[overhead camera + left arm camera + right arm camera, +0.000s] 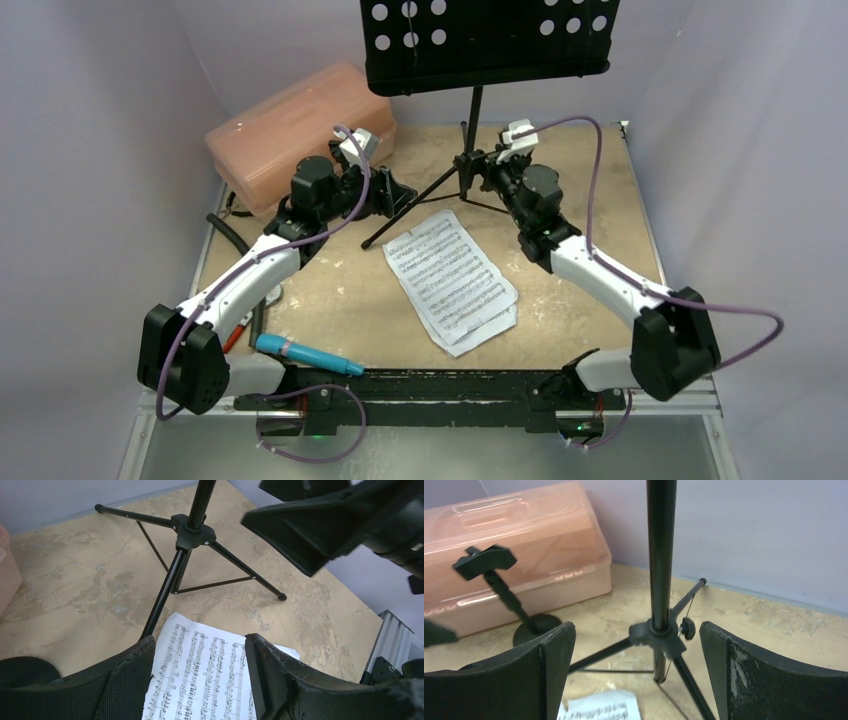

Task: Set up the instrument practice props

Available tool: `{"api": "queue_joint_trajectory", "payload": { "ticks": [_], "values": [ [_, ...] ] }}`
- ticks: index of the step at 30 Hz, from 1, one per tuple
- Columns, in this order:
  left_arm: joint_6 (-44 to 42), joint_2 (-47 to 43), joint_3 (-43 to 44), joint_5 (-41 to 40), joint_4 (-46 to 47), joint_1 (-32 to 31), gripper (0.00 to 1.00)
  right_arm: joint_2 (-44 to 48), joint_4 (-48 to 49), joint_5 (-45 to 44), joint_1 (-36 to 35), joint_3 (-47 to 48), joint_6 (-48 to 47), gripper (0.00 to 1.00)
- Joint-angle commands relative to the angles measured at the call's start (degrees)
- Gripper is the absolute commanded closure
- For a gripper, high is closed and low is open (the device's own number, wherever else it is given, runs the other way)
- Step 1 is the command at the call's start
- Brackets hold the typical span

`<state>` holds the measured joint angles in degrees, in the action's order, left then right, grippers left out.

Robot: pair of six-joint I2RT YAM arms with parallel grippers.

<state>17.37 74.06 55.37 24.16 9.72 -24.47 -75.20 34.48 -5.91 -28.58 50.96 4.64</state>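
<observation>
The black tripod music stand (470,150) stands at the back centre, its perforated desk (490,40) empty. Two white sheet-music pages (452,280) lie flat on the table in front of it. The cyan-blue microphone (305,355) lies at the near left edge. The small black mic stand (504,590) stands upright in front of the pink box. My left gripper (395,195) is open and empty, hovering over the pages' far corner (200,680). My right gripper (482,170) is open and empty, its fingers (636,670) either side of the tripod hub (659,632) without touching it.
The pink translucent box (295,130) sits at the back left. A red-handled tool (235,335) lies by the left arm. The tripod legs (240,565) spread across the back of the table. A metal rail (395,640) marks the right edge.
</observation>
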Motion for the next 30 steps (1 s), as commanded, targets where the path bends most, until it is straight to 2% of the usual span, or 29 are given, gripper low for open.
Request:
{"api": "queue_joint_trajectory", "payload": {
  "ticks": [1,7,11,15,20,23,26,30],
  "values": [
    [1.79,-0.06,-0.41,1.32,3.88,-0.40,0.36,-6.12,9.87,-6.62,-0.07,6.79,-2.44,0.04],
    [1.09,-0.06,-0.13,1.40,3.85,-0.41,0.36,-14.23,13.63,-11.90,-0.12,13.36,-4.32,0.05],
    [0.40,-0.06,0.21,1.44,3.03,-0.40,0.36,-17.34,17.26,-10.64,-0.07,15.85,-7.92,0.14],
    [0.38,-0.06,0.16,1.50,2.38,-0.40,0.36,-18.84,18.38,-11.39,-0.10,17.07,-8.12,0.33],
    [0.92,-0.10,-0.25,1.64,1.80,-0.40,0.36,-19.37,18.32,-12.37,-0.07,17.41,-7.85,0.48],
    [0.93,-0.10,-0.48,1.68,1.56,-0.40,0.36,-19.06,18.69,-12.32,-0.07,16.98,-7.63,0.70],
    [0.66,0.07,-0.71,1.50,1.43,-0.42,0.36,-18.48,19.02,-12.02,-0.07,16.51,-7.49,0.86],
    [0.97,0.34,-0.87,1.17,1.23,-0.40,0.36,-17.19,19.33,-11.73,-0.09,15.48,-7.34,0.96]
  ]
}}
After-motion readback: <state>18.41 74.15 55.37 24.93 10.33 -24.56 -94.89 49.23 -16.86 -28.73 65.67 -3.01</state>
